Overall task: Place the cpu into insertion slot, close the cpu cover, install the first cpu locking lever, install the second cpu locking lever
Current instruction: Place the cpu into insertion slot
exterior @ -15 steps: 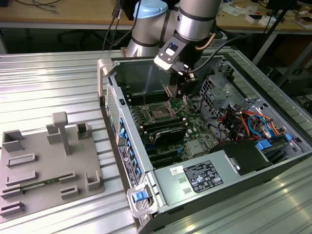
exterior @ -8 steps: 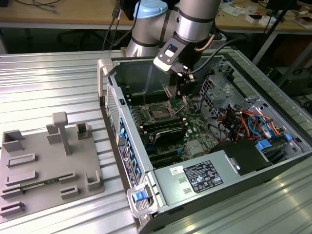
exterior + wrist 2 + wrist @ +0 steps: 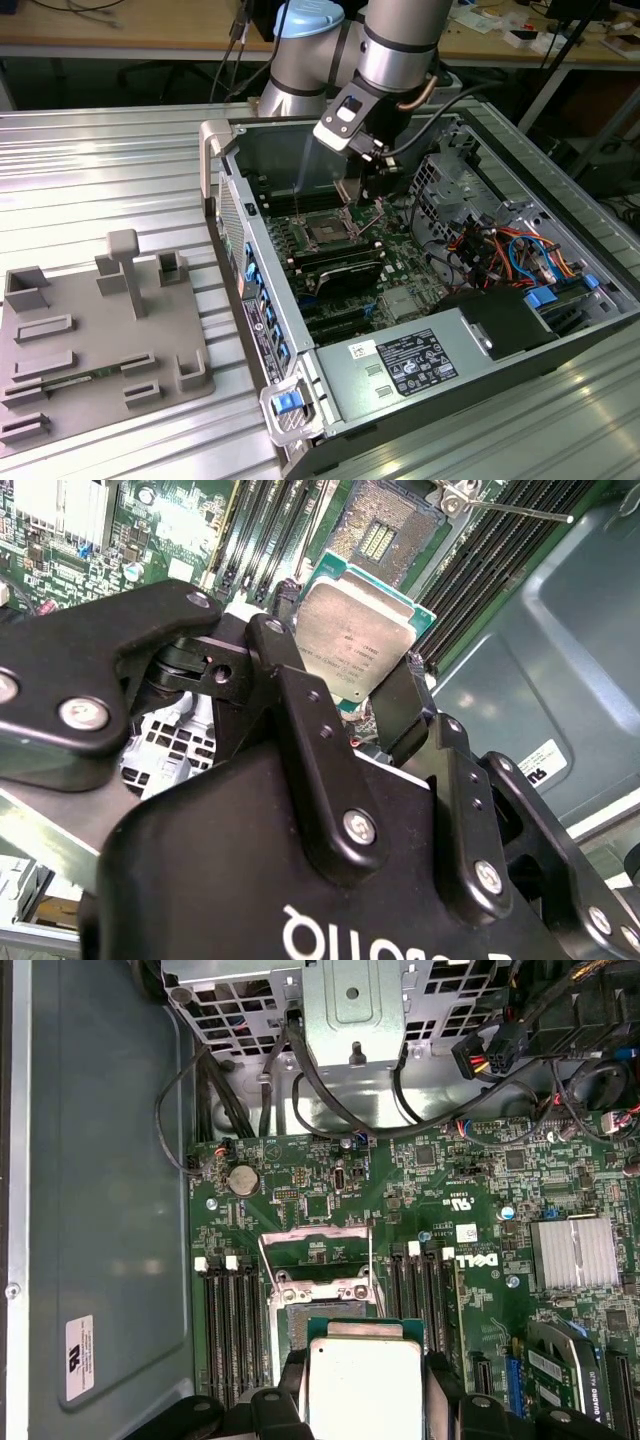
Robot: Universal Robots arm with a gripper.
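The gripper [image 3: 348,665] is clenched on the cpu [image 3: 352,640], which is held over the green board near the insertion slot [image 3: 385,530]. At the exterior view's left a grey fixture [image 3: 100,330] is seen. To its right, inside the open computer case [image 3: 262,300], the cpu cover [image 3: 315,1230] is swung open.

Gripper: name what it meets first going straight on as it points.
Probably the insertion slot, lying open just beyond the cpu that the gripper holds; nothing shows between them, though depth is unclear.
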